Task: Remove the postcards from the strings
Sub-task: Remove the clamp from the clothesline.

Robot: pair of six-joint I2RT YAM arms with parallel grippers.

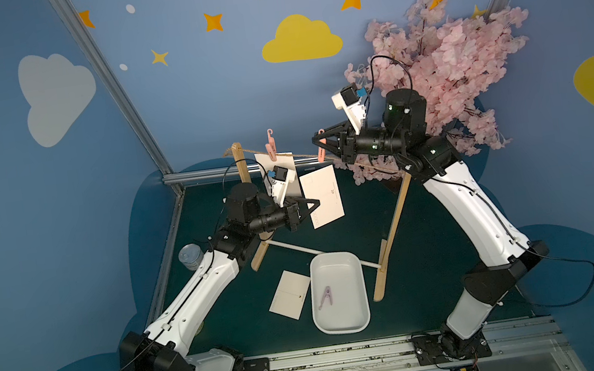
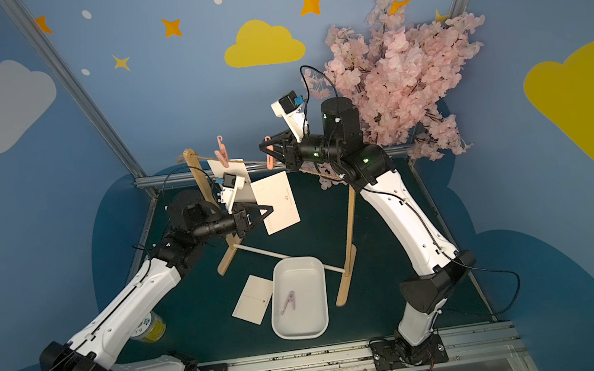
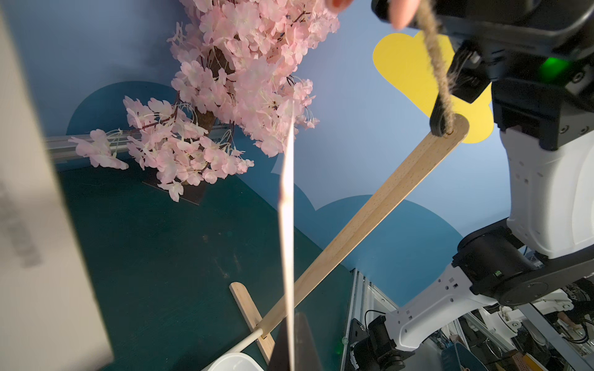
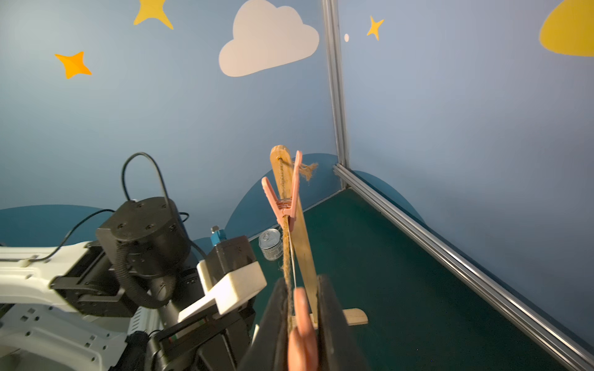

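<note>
Top views both show the stand w/ the twine (image 1: 303, 154) strung between two wooden posts (image 1: 242, 170), one far-left and one nearer on the right. The left gripper (image 1: 316, 204) is clenched on the lower left edge of the middle postcard (image 1: 324, 194), which hangs tilted just below the twine. The left wrist view has that card edge-on (image 3: 287, 225) between the dark fingers (image 3: 305, 340). Can't tell whether a peg pinches its top corner.

The right gripper (image 1: 321, 143) is up at the twine, jaws squeezed on a pink peg (image 1: 321, 154) (in the right wrist view the peg (image 4: 302, 331) sits sandwiched between both fingers, twine running alongside).

The far-left postcard (image 1: 277, 165) hangs from the twine by a second pink peg (image 1: 270, 147), partly behind the left wrist cam. The third postcard (image 1: 289, 294) lies flat on the green table (image 1: 414, 257), near side, just left of the white tray (image 1: 338, 274). A lilac peg (image 1: 325, 297) lies in the tray. A can (image 1: 191, 257) stands at the left edge by the left arm, and a pink blossom tree (image 1: 446, 57) fills the far right.
</note>
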